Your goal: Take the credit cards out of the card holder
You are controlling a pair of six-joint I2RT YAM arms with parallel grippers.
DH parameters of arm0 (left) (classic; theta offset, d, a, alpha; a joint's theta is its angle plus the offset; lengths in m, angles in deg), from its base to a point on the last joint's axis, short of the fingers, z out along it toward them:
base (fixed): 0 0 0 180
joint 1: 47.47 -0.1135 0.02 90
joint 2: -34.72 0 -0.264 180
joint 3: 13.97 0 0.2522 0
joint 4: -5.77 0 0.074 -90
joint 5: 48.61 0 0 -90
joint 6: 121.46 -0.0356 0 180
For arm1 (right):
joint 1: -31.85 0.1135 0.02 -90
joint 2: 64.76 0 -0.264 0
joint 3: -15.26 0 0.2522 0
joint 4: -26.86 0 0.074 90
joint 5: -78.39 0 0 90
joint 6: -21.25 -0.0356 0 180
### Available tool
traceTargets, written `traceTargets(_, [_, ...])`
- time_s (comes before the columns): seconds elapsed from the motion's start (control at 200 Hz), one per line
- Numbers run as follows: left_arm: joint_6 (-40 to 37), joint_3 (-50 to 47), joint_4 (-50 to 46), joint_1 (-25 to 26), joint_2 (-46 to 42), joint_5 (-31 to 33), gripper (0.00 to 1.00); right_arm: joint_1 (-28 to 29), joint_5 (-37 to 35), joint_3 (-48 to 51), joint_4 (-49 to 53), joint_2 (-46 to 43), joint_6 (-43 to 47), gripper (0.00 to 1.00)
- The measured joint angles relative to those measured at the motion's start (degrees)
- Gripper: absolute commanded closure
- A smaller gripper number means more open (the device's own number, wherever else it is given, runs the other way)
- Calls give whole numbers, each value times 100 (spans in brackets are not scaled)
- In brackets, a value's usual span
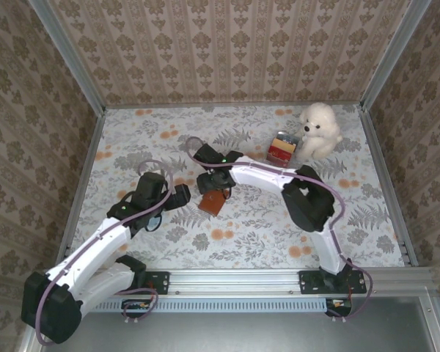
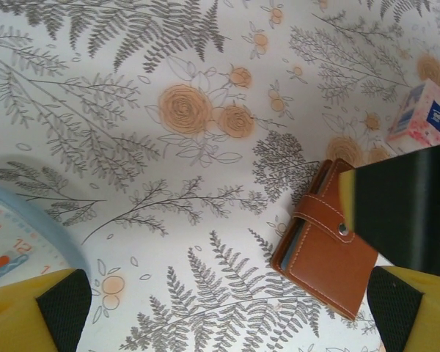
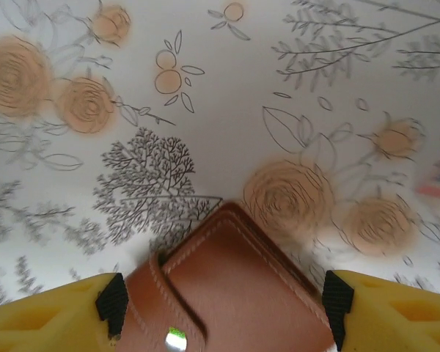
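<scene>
The table (image 1: 132,147) lies flat beneath both sets of jaws. The left gripper (image 2: 227,312) stands spread wide and empty, with the card holder (image 2: 326,246) lying flat just ahead of its right finger. The right gripper (image 3: 224,315) is part open over the card holder, a pad to each side. The strap (image 3: 158,293) sits nearer its left pad. It is stitched leather, probably light, slightly soft and apt to slide. The snap (image 3: 176,339) looks fastened, so I would hold the edges and lift the strap's free end.
</scene>
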Motion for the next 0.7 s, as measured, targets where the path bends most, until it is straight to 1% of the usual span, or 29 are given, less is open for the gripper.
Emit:
traceTargets(0.185, [72,-177,-2,-114,-79,-7,0,-2,-291,-612,531,629,146,26])
traceTargets(0.4, [173,-269,7,-127,-138,-90,0,-37,-667,-717,979,710,133,29])
traceTargets(0.495, [192,-280,4,-133,-138,-166,0,-101,-734,-503,984,636,39,30])
traceTargets(0.58, [197,-280,4,-155,-140,-245,0,-173,-809,-76,988,334,-57,31])
traceTargets(0.7, [267,-280,7,-160,-140,-417,0,-343,-796,603,1034,-109,-205,35])
